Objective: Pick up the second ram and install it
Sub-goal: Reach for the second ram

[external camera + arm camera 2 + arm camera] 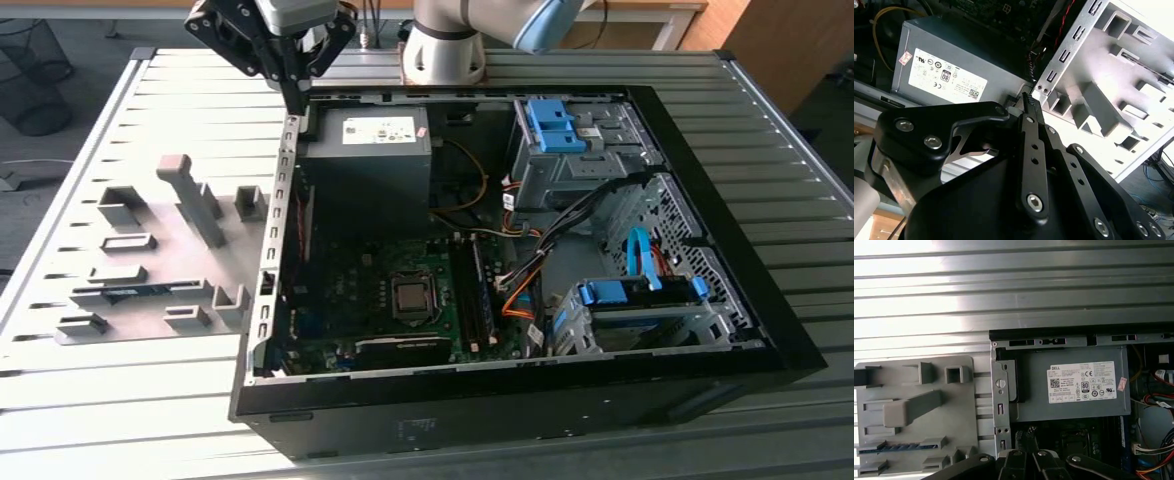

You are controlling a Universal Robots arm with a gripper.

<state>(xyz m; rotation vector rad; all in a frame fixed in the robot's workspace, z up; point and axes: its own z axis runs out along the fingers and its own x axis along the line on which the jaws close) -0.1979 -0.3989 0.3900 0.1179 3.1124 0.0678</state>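
The second ram (134, 291) is a thin blue-green stick lying in a grey holder on the fixture plate (147, 215), outside the computer case on the exterior view's left. In the first wrist view the ram (901, 446) lies across the plate (954, 410) near its lower holders. My gripper (296, 103) hangs shut and holds nothing, above the case's back corner next to the power supply (367, 150). That puts it well back from the ram. Both wrist views show the gripper (1028, 100) (1030, 452) with its fingers pressed together.
The open black computer case (787, 340) holds the motherboard (387, 290) with long black slots (470, 285), orange and black cables, and blue-tabbed drive bays (634, 295). Several grey block holders (194, 200) stand on the plate. The arm's base (447, 45) stands behind the case.
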